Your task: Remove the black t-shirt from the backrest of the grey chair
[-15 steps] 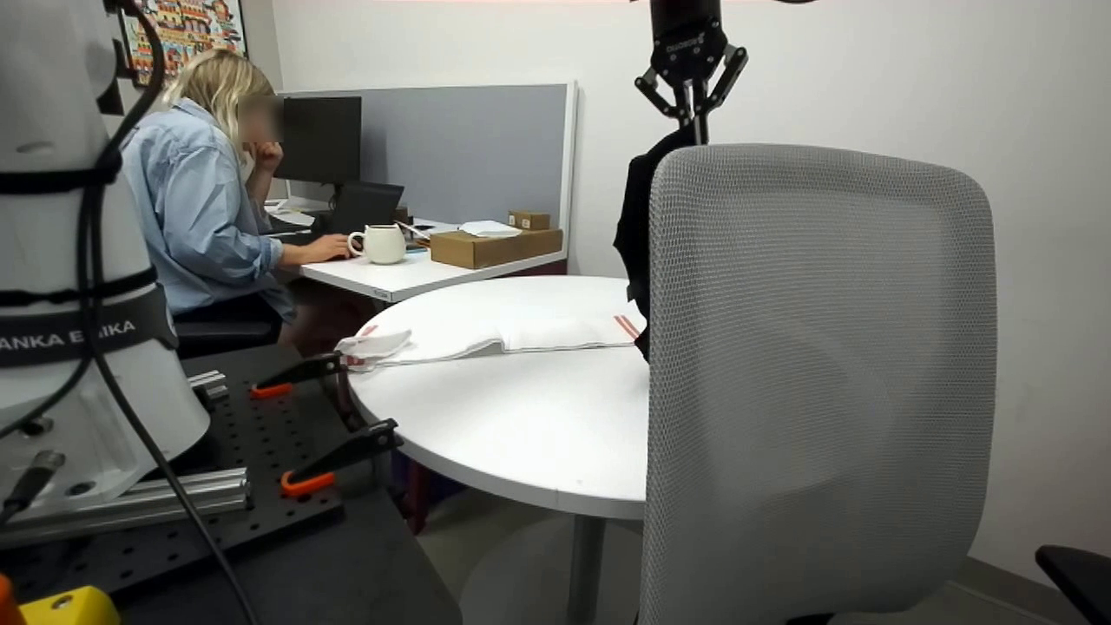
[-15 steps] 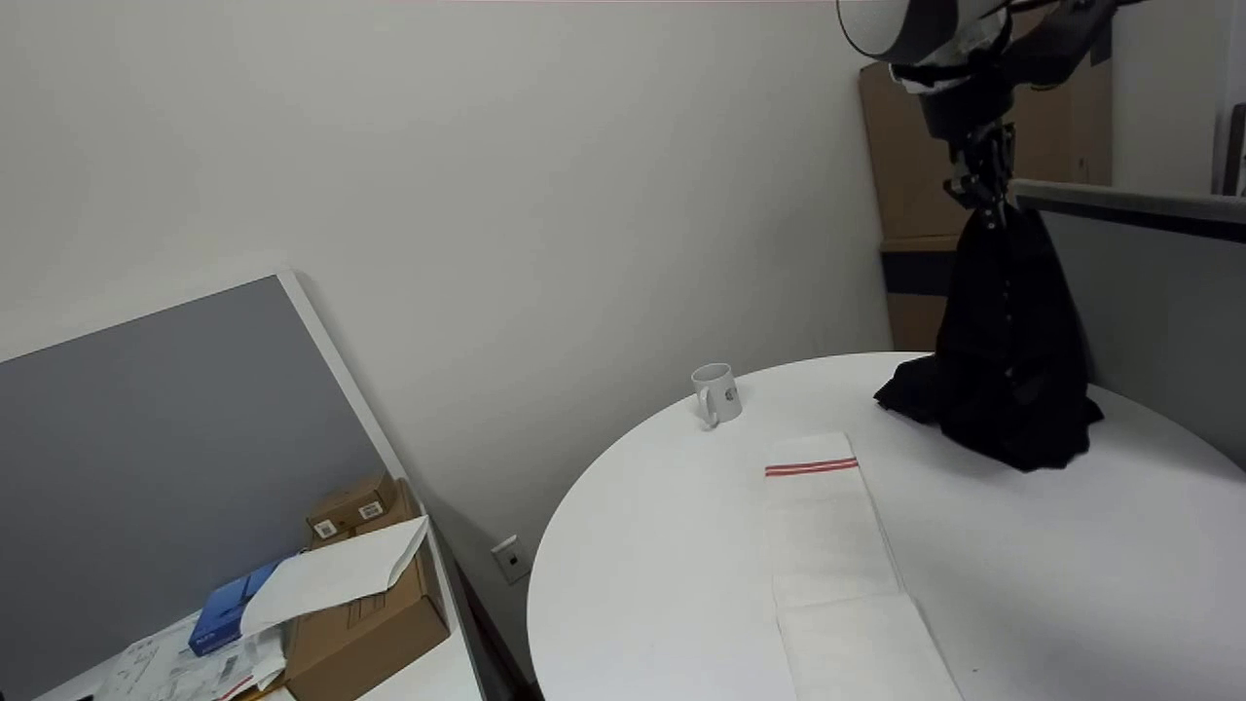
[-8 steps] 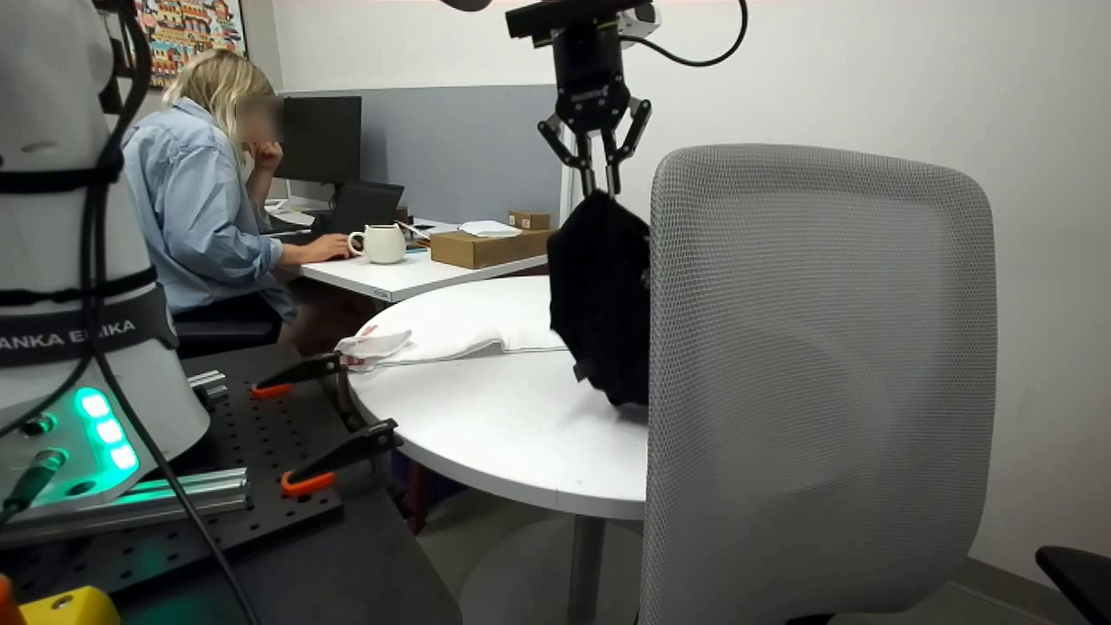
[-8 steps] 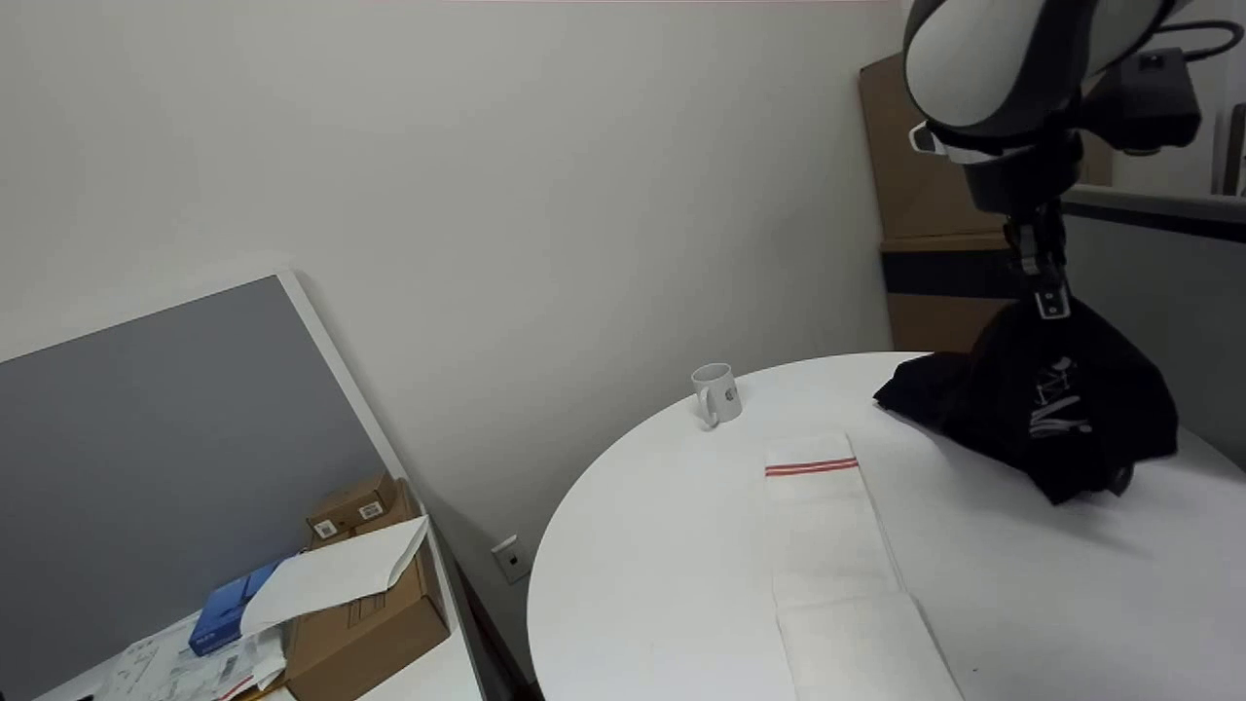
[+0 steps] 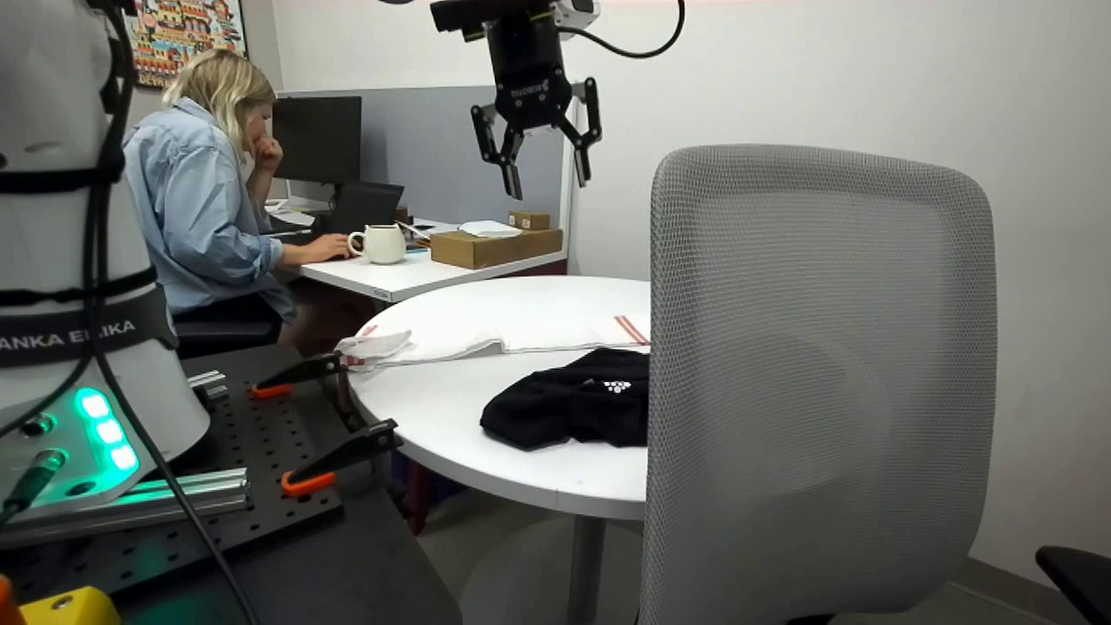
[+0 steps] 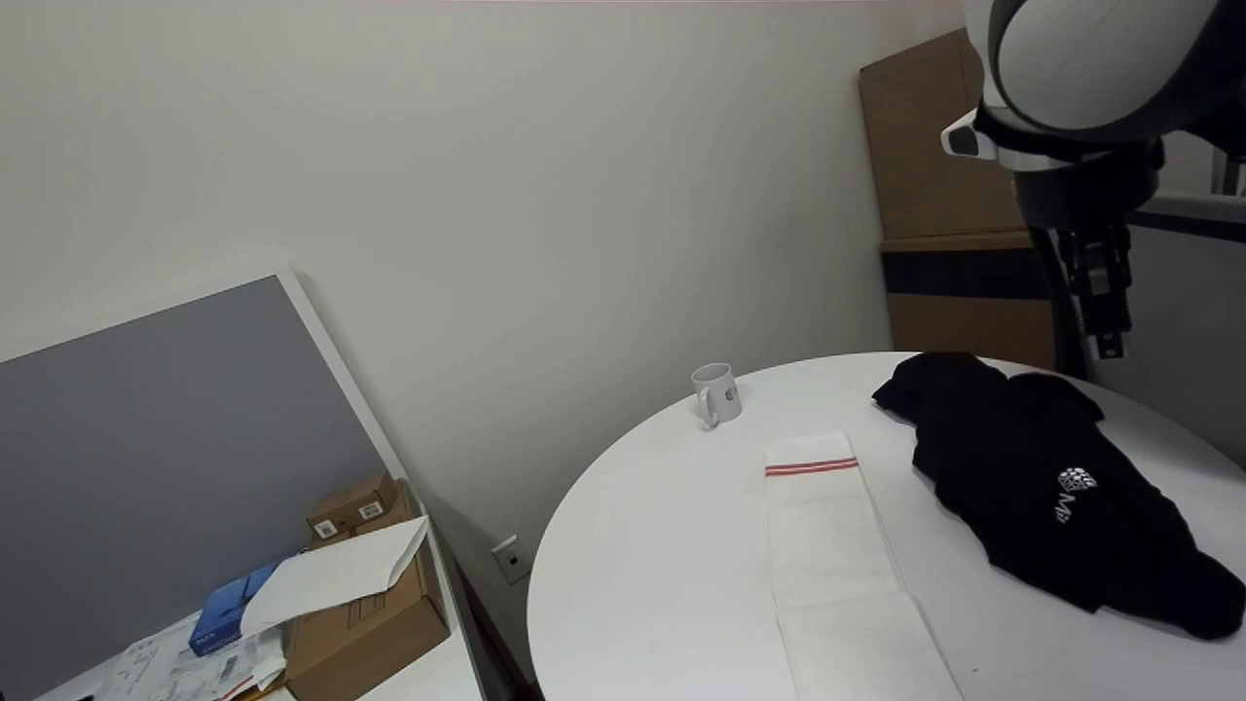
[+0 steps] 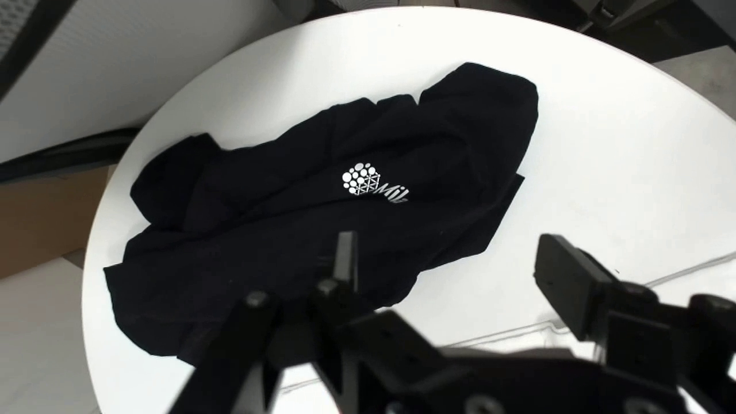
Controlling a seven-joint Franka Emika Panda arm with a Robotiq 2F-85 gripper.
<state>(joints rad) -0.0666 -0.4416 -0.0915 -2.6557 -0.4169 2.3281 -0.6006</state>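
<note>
In an exterior view, the chair (image 5: 820,382) at right is hiding part of the shirt (image 5: 568,404); the claw (image 5: 548,188) is hovering upper centre, jaws apart.

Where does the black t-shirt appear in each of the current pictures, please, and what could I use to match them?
In an exterior view: the black t-shirt lies below the picture's centre, partly hidden behind the backrest.
In an exterior view: lower right.
In the wrist view: left and middle, partly covered by the gripper.
Shared landmark: the round white table beneath it.
</note>
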